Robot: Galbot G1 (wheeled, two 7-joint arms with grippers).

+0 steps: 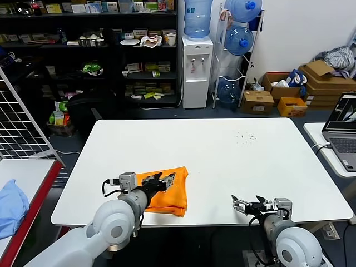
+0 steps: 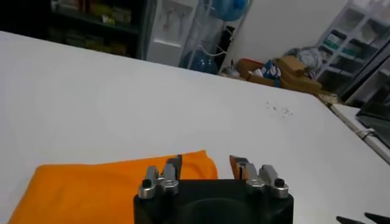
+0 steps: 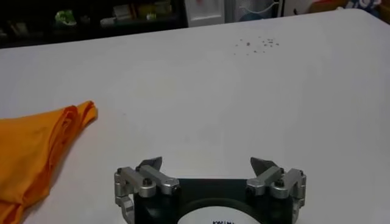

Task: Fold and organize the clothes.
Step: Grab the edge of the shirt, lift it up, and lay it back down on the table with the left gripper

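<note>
Orange T-shirt (image 1: 167,192) lies folded near the white table's (image 1: 222,161) front-left edge. Left gripper (image 1: 165,179) hovers over it, fingers parted, pinching nothing; right gripper (image 1: 245,203) waits spread wide at the front edge.

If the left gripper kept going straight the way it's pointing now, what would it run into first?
The left gripper, fingers parted, sits over the folded bright orange T-shirt. Beyond the shirt's far edge the left wrist view shows only bare white table, so the way looks free, though its height above the fabric is unclear.
</note>
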